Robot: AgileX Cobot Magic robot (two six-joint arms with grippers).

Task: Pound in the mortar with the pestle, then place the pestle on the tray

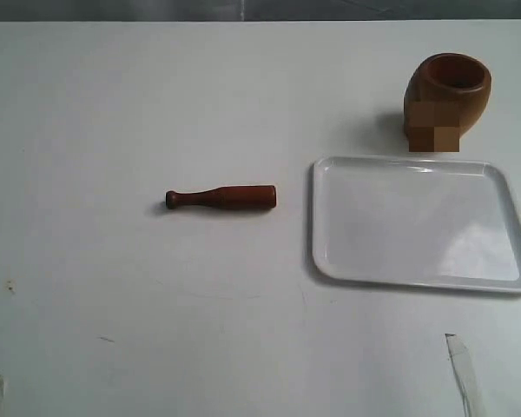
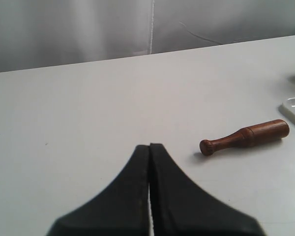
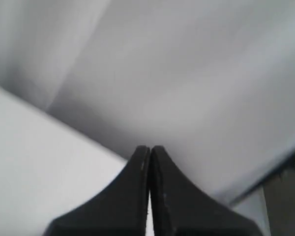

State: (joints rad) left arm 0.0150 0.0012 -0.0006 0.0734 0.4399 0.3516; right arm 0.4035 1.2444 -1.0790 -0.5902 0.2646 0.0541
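The pestle (image 1: 221,197) is being seen lying flat on the white worktop (image 1: 113,104), to the left of the tray (image 1: 421,221) in the exterior view. Its thick end is being pointed toward the tray's rim, near it but not touching, and its dark knob is being pointed away. The mortar (image 1: 447,97) is being shown on the worktop just beyond the tray's far edge, near the right corner and well apart from the pestle. Its round mouth is being turned partly toward the exterior camera, and its lower part is being covered by a blurred patch.

The left jaws are being held fully closed on nothing, the black fingertips (image 2: 137,162) being pressed together above the worktop, with the pestle lying ahead and apart from them. The right jaws are likewise being held closed on nothing, their fingertips (image 3: 137,162) being pointed at a blurred grey-white surface.
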